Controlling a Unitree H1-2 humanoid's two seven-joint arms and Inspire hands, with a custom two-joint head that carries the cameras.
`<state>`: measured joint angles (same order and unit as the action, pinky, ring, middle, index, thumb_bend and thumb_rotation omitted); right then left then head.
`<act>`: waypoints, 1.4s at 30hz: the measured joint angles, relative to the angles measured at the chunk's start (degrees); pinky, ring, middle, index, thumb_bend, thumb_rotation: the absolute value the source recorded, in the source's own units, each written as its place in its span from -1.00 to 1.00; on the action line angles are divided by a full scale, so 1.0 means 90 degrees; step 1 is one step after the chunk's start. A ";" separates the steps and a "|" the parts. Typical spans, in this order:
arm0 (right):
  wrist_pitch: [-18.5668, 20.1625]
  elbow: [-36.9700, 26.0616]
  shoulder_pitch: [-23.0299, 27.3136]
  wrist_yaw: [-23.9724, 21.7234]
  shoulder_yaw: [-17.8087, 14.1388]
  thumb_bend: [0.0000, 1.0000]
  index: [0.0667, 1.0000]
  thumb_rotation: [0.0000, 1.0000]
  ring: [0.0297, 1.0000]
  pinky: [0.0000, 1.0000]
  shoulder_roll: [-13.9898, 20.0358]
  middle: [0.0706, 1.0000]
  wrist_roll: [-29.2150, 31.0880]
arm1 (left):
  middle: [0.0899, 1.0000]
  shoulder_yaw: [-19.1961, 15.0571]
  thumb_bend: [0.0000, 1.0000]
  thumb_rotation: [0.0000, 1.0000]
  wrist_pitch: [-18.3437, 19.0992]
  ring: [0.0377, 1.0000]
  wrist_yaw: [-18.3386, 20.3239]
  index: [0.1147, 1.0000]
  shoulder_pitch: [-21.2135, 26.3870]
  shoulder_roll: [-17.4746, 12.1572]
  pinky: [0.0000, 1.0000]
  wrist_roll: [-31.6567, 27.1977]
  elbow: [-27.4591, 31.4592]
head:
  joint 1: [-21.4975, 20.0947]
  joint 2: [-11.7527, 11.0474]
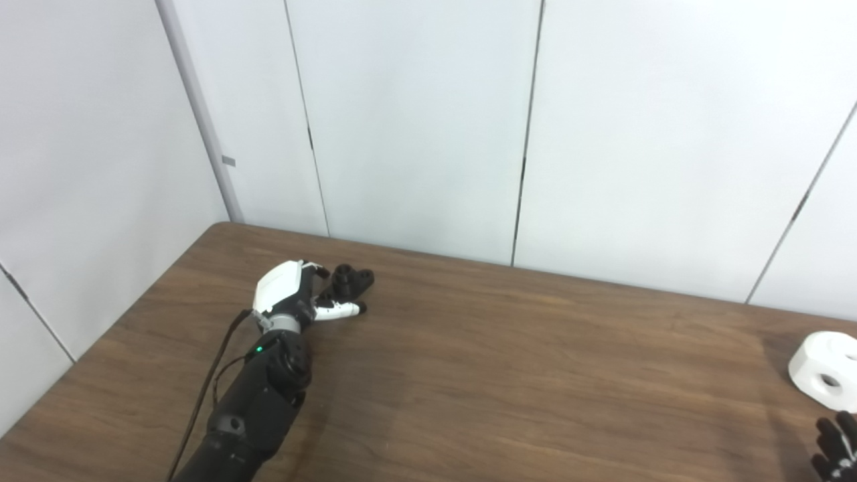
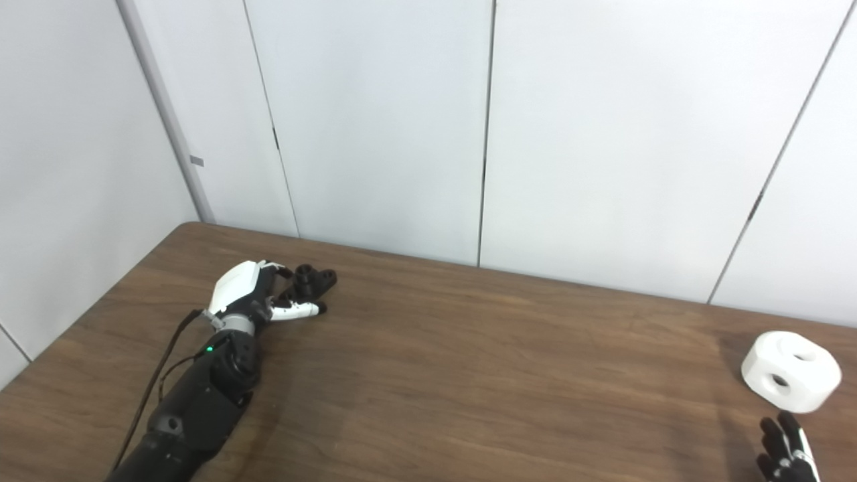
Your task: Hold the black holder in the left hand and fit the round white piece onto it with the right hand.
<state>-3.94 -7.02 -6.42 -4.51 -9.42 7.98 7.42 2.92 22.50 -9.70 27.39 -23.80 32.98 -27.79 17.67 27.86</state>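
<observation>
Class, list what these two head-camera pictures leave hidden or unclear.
- Right hand: cut off by the bottom edge in both views; only fingertips show.
- Black holder: partly hidden behind the left hand; whether the grip has closed is unclear.
- White piece: clipped by the left eye view's right edge.

Both head cams look down from pretty high at the same brown bench point(image 1: 509, 375) and white wall point(image 2: 602, 134), right one shifted slightly sideways.

Likely a lab or test room: plain white panelled walls point(image 1: 415, 120) across the upper frame, bare brown wood-grain table point(image 1: 509, 375) below.
</observation>
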 measured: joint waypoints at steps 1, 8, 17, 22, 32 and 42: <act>0.0010 -0.0004 -0.0002 0.0001 0.0000 0.30 0.96 0.98 0.99 1.00 -0.0001 0.92 0.0001 | 0.87 0.0024 0.74 -0.22 -0.0011 1.00 -0.0002 0.50 0.0015 0.0000 1.00 0.0000 -0.0012 | -0.0010 0.0010; 0.0120 -0.0028 -0.0006 0.0004 0.0013 0.27 0.98 1.00 0.97 1.00 -0.0020 0.93 -0.0003 | 0.86 0.0103 0.71 -0.22 -0.0036 1.00 -0.0072 0.46 0.0095 0.0004 1.00 -0.0017 -0.0135 | -0.0010 0.0029; 0.0117 -0.0028 -0.0006 0.0019 0.0028 0.19 0.97 1.00 0.96 1.00 -0.0021 0.91 -0.0091 | 0.86 0.0186 0.70 -0.12 0.0094 1.00 -0.0092 0.47 0.0128 -0.0013 1.00 -0.0088 -0.0157 | 0.0000 0.0049; 0.0118 -0.0039 -0.0007 0.0019 0.0028 0.15 0.97 1.00 0.97 1.00 -0.0022 0.92 -0.0091 | 0.83 0.0226 0.71 -0.14 0.0157 1.00 -0.0096 0.42 0.0140 -0.0031 1.00 -0.0087 -0.0154 | 0.0020 0.0107; 0.0142 -0.0057 -0.0009 0.0033 0.0030 0.12 1.00 1.00 1.00 1.00 -0.0031 0.95 -0.0125 | 0.82 0.0285 0.68 -0.32 0.0334 1.00 -0.0088 0.35 0.0136 -0.0067 1.00 -0.0081 -0.0060 | 0.0059 0.0146; 0.0151 -0.0077 -0.0028 0.0009 0.0028 0.15 1.00 1.00 0.99 1.00 -0.0031 0.95 -0.0105 | 0.65 0.0157 0.08 -0.89 0.0112 0.93 -0.0397 -0.15 0.0110 -0.0068 1.00 -0.0210 -0.0198 | 0.0068 0.0205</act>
<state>-2.58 -7.71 -6.67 -4.43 -9.17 7.71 6.48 4.33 23.51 -13.27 28.38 -24.41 31.09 -29.57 18.28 29.71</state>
